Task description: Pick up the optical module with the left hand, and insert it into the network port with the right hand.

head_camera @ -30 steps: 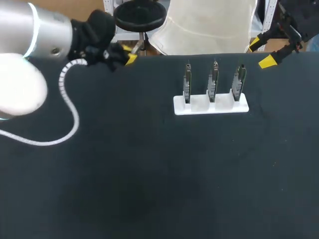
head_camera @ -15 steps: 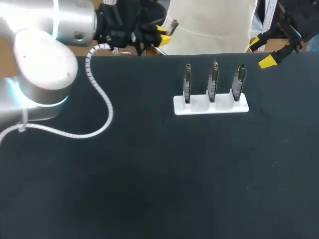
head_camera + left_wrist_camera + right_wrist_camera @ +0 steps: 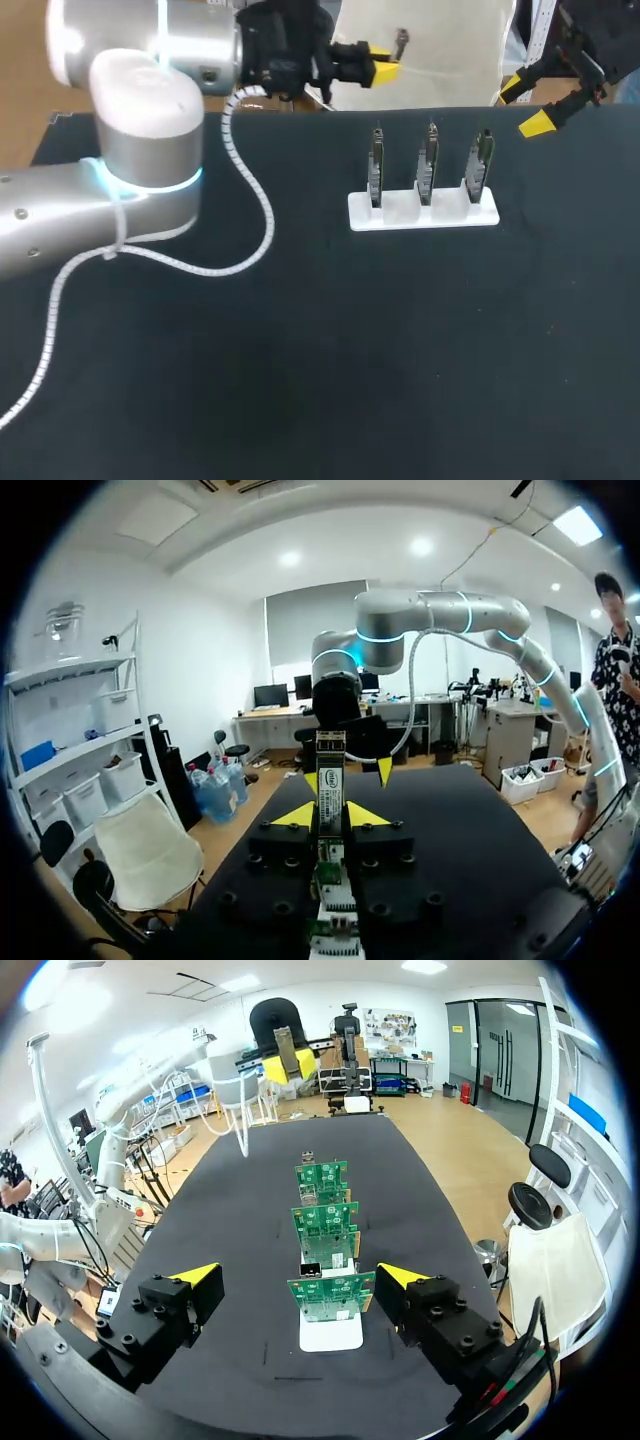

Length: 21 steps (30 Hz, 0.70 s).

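My left gripper [image 3: 383,68] hovers over the table's far edge, shut on the slim metal optical module [image 3: 401,42], which sticks out past its yellow tips. In the left wrist view the module [image 3: 330,780] stands upright between the fingers of that gripper [image 3: 331,815]. A white holder [image 3: 423,212] carries three upright network port boards [image 3: 428,160] to the right of it. My right gripper [image 3: 527,105] is open beyond the holder's far right end. In the right wrist view the nearest board [image 3: 331,1298] stands ahead of the open right gripper [image 3: 298,1275].
My left arm's silver body [image 3: 130,150] and its white coiled cable [image 3: 250,200] hang over the left half of the black table [image 3: 350,350]. The holder's white base [image 3: 331,1333] sits near the table's far right.
My left arm has swung to the right along the far edge, carrying the module from the far left toward the holder. The right arm has stayed still.
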Available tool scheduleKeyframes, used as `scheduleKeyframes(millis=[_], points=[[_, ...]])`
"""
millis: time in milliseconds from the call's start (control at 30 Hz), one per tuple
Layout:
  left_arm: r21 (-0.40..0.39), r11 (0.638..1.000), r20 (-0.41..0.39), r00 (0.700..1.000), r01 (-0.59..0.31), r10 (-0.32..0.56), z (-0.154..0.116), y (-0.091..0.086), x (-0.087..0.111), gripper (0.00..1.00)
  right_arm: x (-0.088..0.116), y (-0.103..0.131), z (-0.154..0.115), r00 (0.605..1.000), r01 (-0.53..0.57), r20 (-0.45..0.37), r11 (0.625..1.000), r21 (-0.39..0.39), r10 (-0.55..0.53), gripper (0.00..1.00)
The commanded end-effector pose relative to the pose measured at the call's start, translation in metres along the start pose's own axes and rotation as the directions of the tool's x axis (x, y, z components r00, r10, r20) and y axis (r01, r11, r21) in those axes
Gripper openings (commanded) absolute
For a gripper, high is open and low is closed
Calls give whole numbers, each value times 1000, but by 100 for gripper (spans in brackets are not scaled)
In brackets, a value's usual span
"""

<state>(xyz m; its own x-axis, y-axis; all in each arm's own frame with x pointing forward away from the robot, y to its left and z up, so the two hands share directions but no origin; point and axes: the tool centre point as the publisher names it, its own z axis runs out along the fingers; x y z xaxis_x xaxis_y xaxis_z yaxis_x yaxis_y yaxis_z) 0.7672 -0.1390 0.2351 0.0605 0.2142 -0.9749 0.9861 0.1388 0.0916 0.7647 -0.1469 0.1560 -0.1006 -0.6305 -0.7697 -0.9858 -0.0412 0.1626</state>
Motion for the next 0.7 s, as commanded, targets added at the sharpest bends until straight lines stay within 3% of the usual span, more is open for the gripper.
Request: scheduleKeyframes(millis=[33, 333, 700], points=[[27, 1000, 51, 999, -2, 1, 28, 3, 0, 0, 0, 2, 1, 1000, 1, 0, 1000, 6, -1, 100], [90, 994, 111, 992, 54, -64, 57, -2, -2, 0, 0, 2, 1, 1000, 1, 0, 1000, 6, -1, 100], [98, 992, 106, 990, 80, -91, 83, -4, 0, 0, 0, 2, 1, 1000, 1, 0, 1000, 6, -1, 100]])
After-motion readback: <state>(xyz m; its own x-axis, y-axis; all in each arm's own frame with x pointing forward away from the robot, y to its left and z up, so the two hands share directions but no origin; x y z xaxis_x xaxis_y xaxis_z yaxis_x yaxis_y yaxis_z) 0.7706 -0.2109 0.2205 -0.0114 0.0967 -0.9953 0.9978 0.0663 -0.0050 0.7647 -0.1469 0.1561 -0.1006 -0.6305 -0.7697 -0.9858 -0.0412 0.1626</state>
